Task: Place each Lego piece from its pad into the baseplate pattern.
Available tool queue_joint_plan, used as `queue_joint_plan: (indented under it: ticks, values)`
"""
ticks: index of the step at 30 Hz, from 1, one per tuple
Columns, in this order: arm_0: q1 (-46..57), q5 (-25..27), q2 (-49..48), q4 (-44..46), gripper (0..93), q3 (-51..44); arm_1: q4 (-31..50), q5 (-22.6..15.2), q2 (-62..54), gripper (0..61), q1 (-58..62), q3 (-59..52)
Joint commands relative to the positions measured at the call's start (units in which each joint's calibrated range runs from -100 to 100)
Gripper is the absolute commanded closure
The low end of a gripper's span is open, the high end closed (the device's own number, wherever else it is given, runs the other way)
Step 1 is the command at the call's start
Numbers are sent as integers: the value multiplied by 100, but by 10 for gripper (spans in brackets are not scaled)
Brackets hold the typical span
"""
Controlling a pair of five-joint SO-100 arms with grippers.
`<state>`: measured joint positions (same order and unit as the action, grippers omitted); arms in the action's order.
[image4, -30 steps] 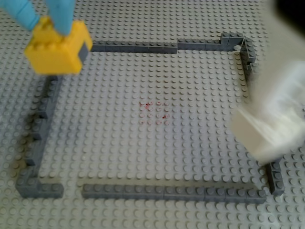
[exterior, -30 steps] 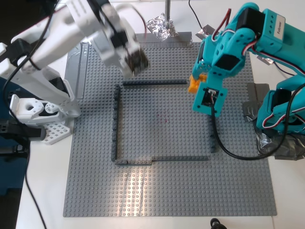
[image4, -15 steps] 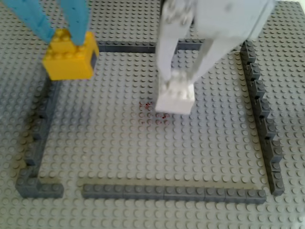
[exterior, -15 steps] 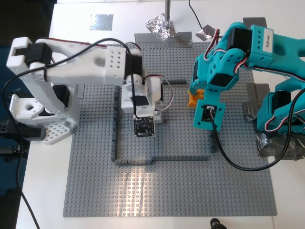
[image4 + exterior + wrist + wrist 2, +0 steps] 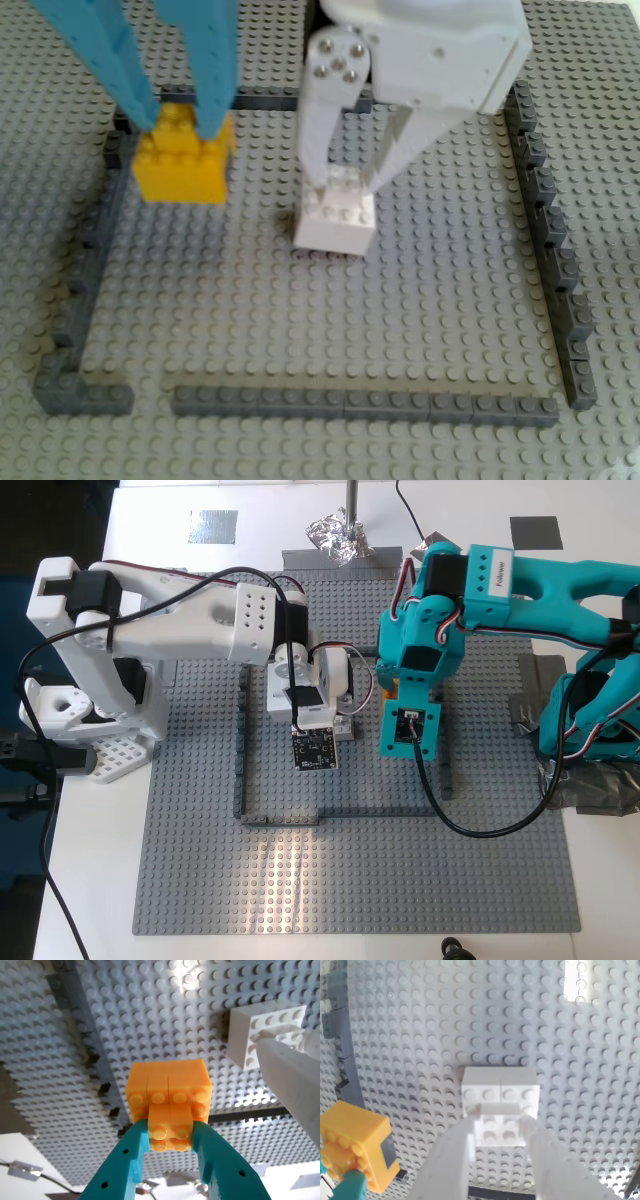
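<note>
Both arms over the baseplate [image 5: 200, 880], inside the pattern [image 5: 240, 740] of dark grey strip bricks.

My first gripper [image 5: 170, 1132] (teal arm, coming in from the exterior view's right): jaws closed on the small top block of the orange brick [image 5: 167, 1092], one teal finger each side. In the other view the orange brick [image 5: 182, 158] sits low, near the pattern's corner at that view's upper left; whether it touches the studs, cannot tell. In the exterior view only a sliver of orange shows behind the teal wrist.

My second gripper [image 5: 500, 1132] (white arm, from the exterior view's left): jaws closed on the raised top block of the white brick [image 5: 500, 1105]. The white brick [image 5: 336, 212] sits near the middle of the pattern, its base apparently down on the baseplate studs, well apart from every strip. In the exterior view the white arm's camera board hides most of it.

The two bricks stand near each other, not touching, orange toward the other view's left of white.

Crinkled foil scrap [image 5: 335, 530] lies on the counter [image 5: 90, 920] beyond the baseplate's far edge. A dark grey pad [image 5: 536, 531] lies at the exterior view's upper right, another [image 5: 213, 526] at upper left.
</note>
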<state>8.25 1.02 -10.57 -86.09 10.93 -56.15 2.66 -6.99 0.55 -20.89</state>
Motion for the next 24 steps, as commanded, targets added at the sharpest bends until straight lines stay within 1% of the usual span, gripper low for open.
queue_joint_plan:
  ticks: [1,17,21,24]
  values:
    - [20,13,215,49,927,-510,74,5,-4,613,-94,288]
    - [20,8,370,73,927,-546,294,63,150,613,-269,279]
    - [13,8,370,81,927,-510,221,54,167,613,-276,306]
    - [-9,8,370,147,927,-501,17,44,184,613,-261,423]
